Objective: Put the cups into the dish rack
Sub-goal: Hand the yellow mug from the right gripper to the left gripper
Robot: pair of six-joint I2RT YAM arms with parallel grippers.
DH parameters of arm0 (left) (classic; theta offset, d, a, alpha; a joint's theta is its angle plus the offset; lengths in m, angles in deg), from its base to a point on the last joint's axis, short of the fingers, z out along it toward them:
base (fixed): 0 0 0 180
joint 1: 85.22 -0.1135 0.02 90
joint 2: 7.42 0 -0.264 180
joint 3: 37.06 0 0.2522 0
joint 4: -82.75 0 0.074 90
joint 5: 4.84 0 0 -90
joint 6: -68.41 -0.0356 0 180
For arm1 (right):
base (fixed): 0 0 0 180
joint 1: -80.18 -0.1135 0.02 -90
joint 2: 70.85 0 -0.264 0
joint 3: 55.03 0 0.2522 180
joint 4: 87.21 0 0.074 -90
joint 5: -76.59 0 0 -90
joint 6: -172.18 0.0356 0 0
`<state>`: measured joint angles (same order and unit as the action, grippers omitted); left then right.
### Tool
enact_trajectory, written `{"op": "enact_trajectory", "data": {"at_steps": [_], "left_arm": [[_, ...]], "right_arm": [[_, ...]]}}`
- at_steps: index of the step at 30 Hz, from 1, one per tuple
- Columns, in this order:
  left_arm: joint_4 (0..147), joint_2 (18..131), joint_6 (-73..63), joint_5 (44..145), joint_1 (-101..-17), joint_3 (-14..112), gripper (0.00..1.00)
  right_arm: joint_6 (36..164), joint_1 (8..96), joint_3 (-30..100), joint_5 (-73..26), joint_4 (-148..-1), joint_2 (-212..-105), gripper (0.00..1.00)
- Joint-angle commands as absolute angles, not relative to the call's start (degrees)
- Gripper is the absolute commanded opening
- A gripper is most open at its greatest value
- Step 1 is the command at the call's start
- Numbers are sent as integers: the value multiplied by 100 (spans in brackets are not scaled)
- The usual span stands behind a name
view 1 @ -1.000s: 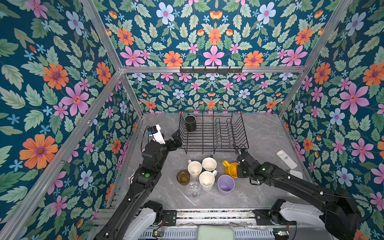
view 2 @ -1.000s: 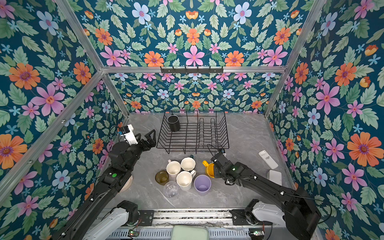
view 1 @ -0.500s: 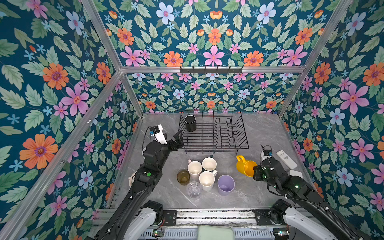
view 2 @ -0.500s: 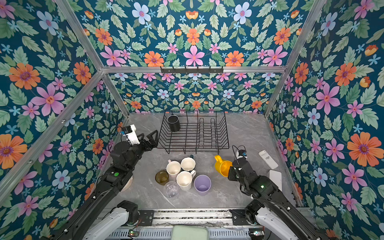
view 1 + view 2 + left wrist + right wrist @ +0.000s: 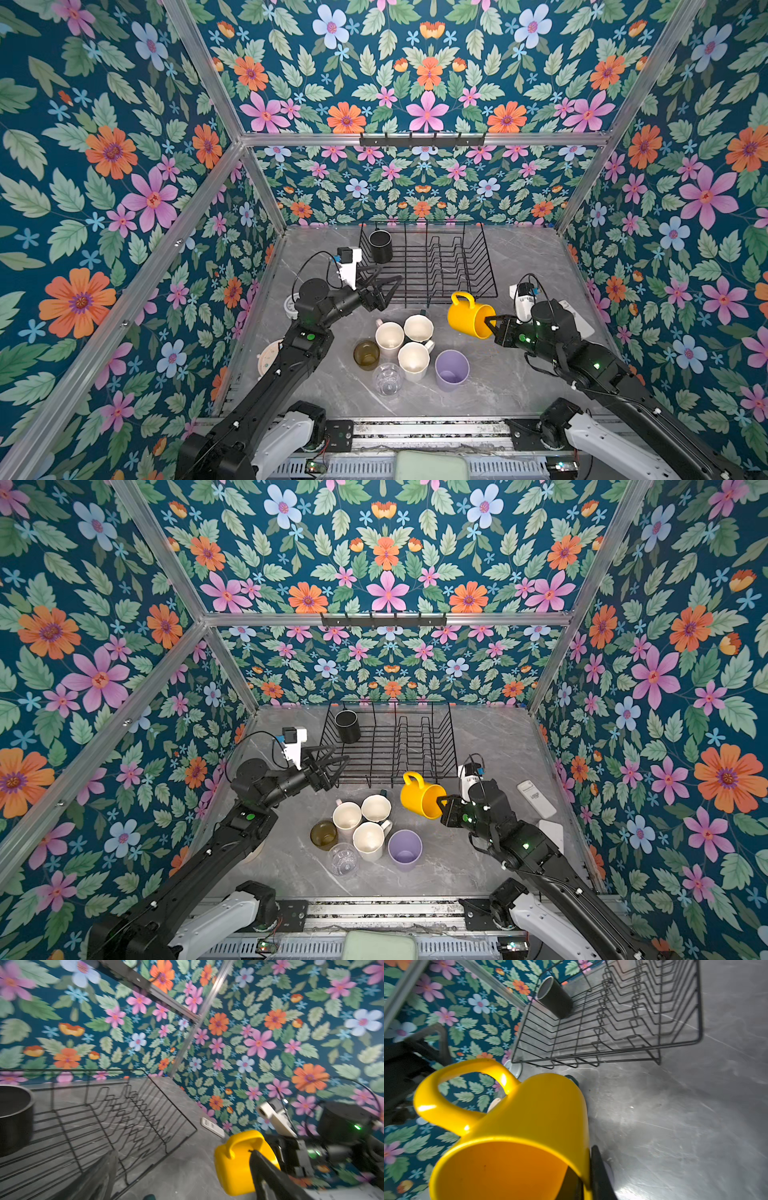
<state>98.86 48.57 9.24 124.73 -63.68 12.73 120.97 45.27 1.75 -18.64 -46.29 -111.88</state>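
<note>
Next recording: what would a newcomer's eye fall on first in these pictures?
The bright yellow mug, tipped on its side and gripped by the right end effector, sits in front of the near right corner of the dish rack. Next come the lone black cup standing in the rack's far left corner, and the huddle of cups on the table between the arms.
</note>
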Motion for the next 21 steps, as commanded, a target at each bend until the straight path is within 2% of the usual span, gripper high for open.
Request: {"op": "enact_trajectory", "data": {"at_steps": [1, 7, 16, 21], "left_arm": [[11045, 4938, 1295, 13815, -6361, 1161, 100], [11683, 4939, 1532, 14343, -6359, 977, 100], [11742, 4982, 1540, 14604, -6353, 939, 100], [11832, 5019, 1603, 14710, -6356, 931, 100]], "right_arm": [[12258, 4566, 304, -2592, -5715, -11332, 0], [12560, 4820, 320, -3500, -6471, -11555, 0], [12949, 4968, 500, -4894, -7724, -12172, 0], [13101, 4968, 600, -5285, -8168, -12473, 0]]}}
